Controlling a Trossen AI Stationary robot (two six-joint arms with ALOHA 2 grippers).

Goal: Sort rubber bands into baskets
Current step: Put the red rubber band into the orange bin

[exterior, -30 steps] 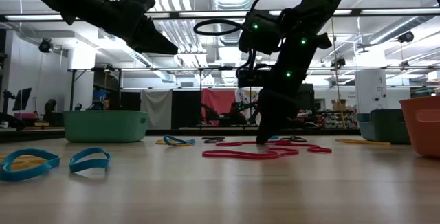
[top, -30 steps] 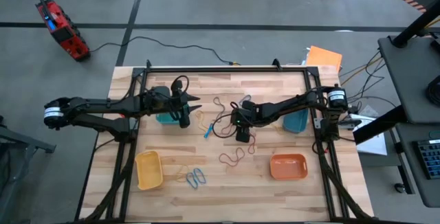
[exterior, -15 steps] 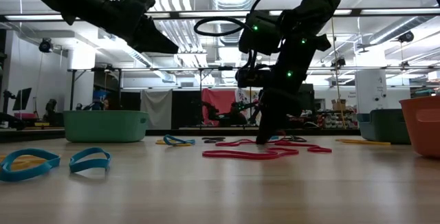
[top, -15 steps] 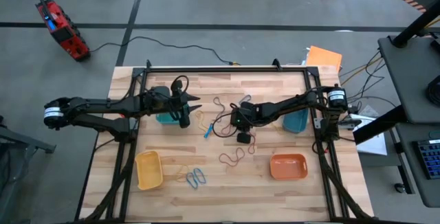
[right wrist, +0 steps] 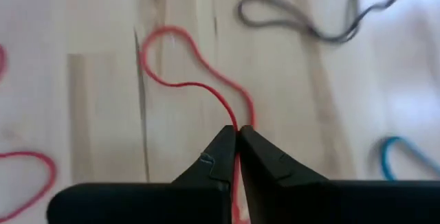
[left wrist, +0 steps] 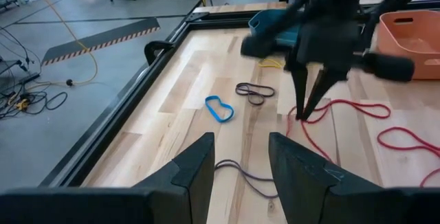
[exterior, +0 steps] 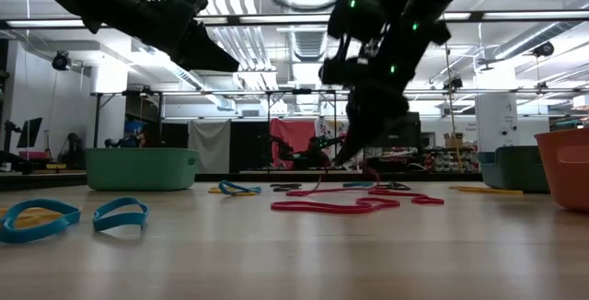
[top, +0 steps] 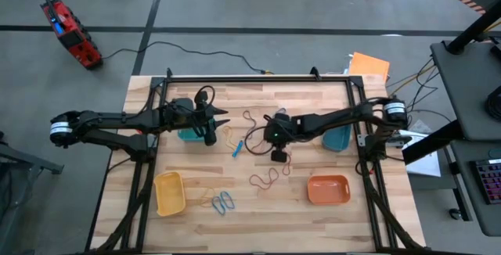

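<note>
- The right gripper [right wrist: 236, 136] is pinched shut on a strand of a red rubber band [right wrist: 184, 83]; in the low view the strand rises from the table to the fingertips [exterior: 342, 159], so the band looks just caught and starting to lift.
- In the high view the right gripper [top: 275, 139] sits near the table's middle, with the rest of that red band trailing on the wood beside and beneath it.
- The orange basket [top: 328, 189] lies off to the side of this gripper, nearer the table's front edge; I judge it the likely home for red bands, and it seems to hold nothing yet.
- The blue basket [top: 338, 138] is under the right arm, behind the gripper.
- The left gripper [top: 221, 119] waits with its fingers parted and nothing between them, above the teal-green basket [top: 188, 134].
- Loose bands remain: another red loop [top: 264, 180] and a dark loop [top: 250, 120] near the right gripper, a blue one [top: 236, 149] between the grippers, and a blue pair [top: 224, 202] beside the yellow basket [top: 169, 192].
- By my reading, sorting has barely begun; most bands are still on the table.
</note>
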